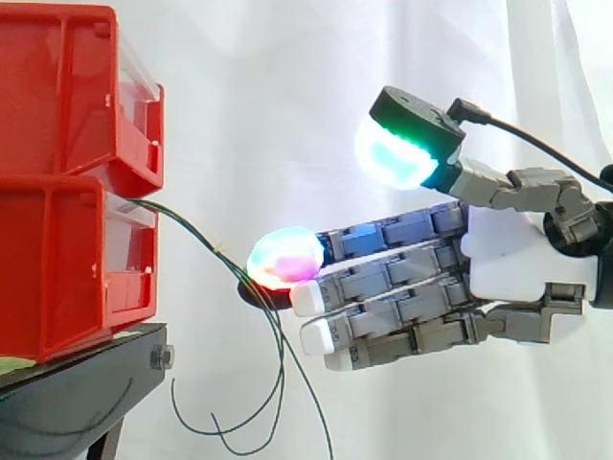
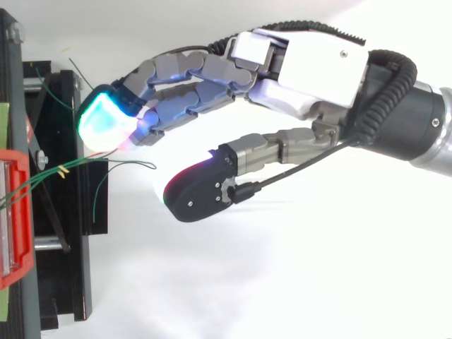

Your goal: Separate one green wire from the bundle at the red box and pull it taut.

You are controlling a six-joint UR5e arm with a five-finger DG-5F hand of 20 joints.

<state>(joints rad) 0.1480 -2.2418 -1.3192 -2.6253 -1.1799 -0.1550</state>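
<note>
Robot hand (image 1: 517, 259) reaching in from 3 o'clock, open: fingers straight and level, thumb lifted apart toward 12 o'clock, nothing held. Its foremost pink-glowing fingertip (image 1: 284, 257) sits just beside a loose bundle of green wires (image 1: 196, 232). The wires leave the lower of 2 stacked red bins (image 1: 57, 268) at 9 o'clock and droop slack toward 6 o'clock, past the black stand (image 1: 86, 369).
</note>
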